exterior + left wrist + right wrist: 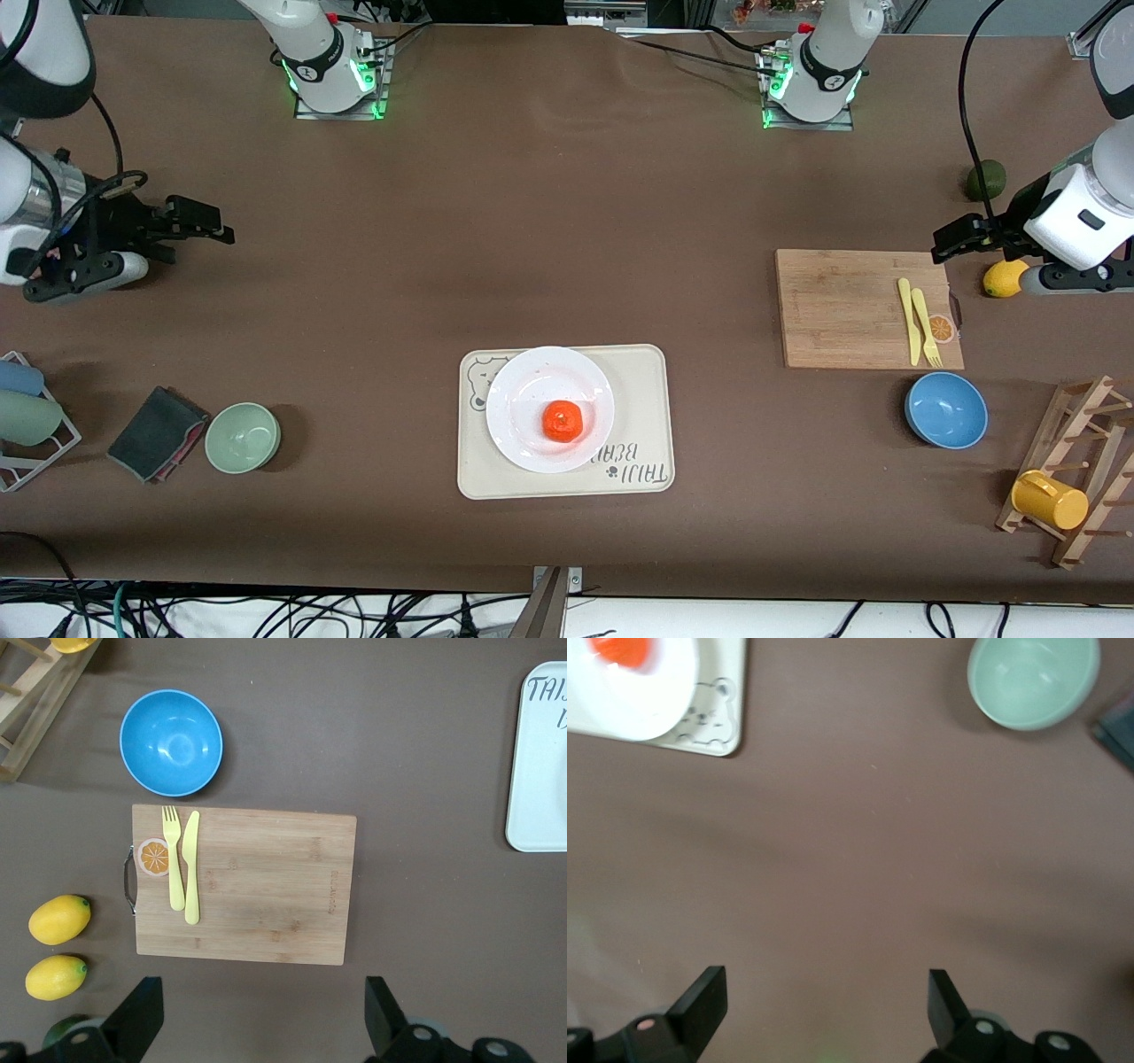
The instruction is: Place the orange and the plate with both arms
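Observation:
The orange (562, 420) lies on the white plate (532, 381), and the plate rests on a cream bear-print tray (642, 381) at the table's middle. In the right wrist view the orange (622, 649) and the plate (647, 700) show at one corner. My right gripper (208, 223) hangs open over bare table toward the right arm's end, nothing between its fingers (704, 1001). My left gripper (952, 241) is open over the table beside the cutting board's corner, toward the left arm's end; its fingers (146, 1010) are empty.
A wooden cutting board (842, 306) carries a yellow fork and knife. Beside it are a blue bowl (946, 409), lemons (59, 919), an avocado (985, 180) and a wooden rack (1076, 470) with a yellow cup. At the right arm's end: green bowl (243, 437), dark cloth (155, 434), cup rack (27, 416).

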Robot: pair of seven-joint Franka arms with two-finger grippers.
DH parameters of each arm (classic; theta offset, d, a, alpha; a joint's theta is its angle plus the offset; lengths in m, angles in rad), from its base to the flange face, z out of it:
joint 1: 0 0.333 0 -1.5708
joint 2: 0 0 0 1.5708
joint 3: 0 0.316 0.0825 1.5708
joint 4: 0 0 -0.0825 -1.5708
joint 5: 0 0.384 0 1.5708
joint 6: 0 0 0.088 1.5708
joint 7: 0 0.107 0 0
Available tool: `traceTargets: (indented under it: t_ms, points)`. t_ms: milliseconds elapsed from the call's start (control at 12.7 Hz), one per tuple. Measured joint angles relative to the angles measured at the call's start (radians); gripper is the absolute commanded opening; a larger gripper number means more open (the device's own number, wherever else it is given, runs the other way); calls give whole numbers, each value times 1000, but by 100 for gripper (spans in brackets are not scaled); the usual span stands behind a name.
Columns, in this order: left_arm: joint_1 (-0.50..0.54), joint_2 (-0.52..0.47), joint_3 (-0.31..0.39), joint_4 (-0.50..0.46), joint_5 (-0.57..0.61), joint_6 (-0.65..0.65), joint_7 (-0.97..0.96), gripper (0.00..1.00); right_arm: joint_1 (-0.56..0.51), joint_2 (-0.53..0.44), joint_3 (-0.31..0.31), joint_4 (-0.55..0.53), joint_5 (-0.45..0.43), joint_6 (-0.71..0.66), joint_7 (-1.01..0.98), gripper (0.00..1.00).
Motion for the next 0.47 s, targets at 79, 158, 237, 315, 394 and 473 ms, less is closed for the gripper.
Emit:
traceTargets:
  t_ms: [79,158,237,315,394,473]
  points:
    - [0,0,0,0,0,0,0,100,2,-15,27,9,-45,-13,56,100]
    - [0,0,0,0,0,0,0,100,5,-26,43,18,-74,-16,85,100]
    - [0,0,0,0,0,0,0,100,6,-32,45,22,-91,-16,94,100]
    - [0,0,0,0,0,0,0,100,5,-32,42,25,-109,-16,96,100]
    - [0,0,0,0,0,0,0,100,4,-31,34,25,-125,-16,97,100]
    - [0,0,0,0,0,0,0,100,3,-28,19,25,-132,-16,98,100]
